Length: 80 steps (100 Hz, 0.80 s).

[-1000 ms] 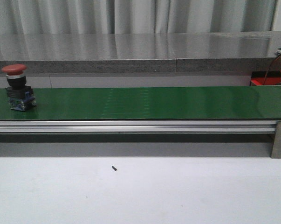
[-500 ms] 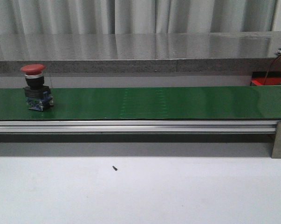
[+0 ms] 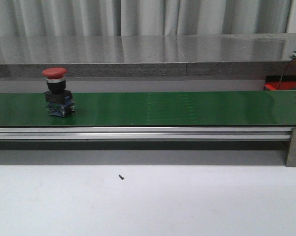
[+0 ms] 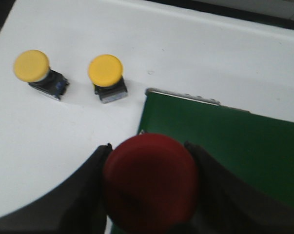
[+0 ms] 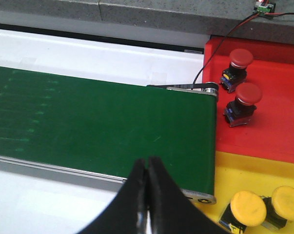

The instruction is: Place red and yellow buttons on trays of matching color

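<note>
A red button (image 3: 57, 91) stands upright on the green belt (image 3: 187, 108), left of its middle, with no gripper near it. In the left wrist view my left gripper (image 4: 147, 146) is shut on another red button (image 4: 149, 183), its fingers pressing both sides of the cap over the belt's end (image 4: 225, 141). Two yellow buttons (image 4: 32, 66) (image 4: 105, 70) sit on the white table beside it. My right gripper (image 5: 147, 168) is shut and empty above the belt's other end. Beyond it, the red tray (image 5: 278, 126) holds two red buttons (image 5: 240, 58) (image 5: 247, 95), and the yellow tray (image 5: 234, 170) holds two yellow buttons (image 5: 249, 207) (image 5: 288, 200).
A grey stone ledge (image 3: 138, 54) runs behind the belt. An aluminium rail (image 3: 138, 132) with an end bracket (image 3: 295, 147) lines the belt's front. A thin dark wire (image 5: 225, 34) crosses the red tray's corner. A small dark speck (image 3: 121, 177) lies on the white table.
The red button on the belt has travelled to the right, from the far left edge toward the middle. Nothing else in the front view has moved except the belt.
</note>
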Each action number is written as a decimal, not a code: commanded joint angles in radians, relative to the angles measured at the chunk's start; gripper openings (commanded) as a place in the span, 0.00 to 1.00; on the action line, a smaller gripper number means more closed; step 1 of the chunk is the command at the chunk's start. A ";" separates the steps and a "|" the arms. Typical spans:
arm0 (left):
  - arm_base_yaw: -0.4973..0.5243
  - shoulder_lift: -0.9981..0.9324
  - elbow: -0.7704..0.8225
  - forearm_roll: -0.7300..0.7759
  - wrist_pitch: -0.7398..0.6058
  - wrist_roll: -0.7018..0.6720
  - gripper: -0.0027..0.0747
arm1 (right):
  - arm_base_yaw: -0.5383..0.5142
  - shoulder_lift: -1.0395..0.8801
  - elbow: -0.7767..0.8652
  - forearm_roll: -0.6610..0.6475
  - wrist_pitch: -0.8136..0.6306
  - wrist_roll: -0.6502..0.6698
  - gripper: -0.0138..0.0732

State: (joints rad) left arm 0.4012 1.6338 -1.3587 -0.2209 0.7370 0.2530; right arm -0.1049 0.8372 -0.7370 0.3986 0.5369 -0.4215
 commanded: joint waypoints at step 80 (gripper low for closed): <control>-0.192 0.046 0.080 -0.051 -0.102 0.014 0.59 | 0.000 -0.009 -0.025 0.013 -0.056 -0.006 0.08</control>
State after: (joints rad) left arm 0.2139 1.7330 -1.2541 -0.2375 0.6700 0.2571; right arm -0.1049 0.8372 -0.7370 0.3986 0.5369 -0.4215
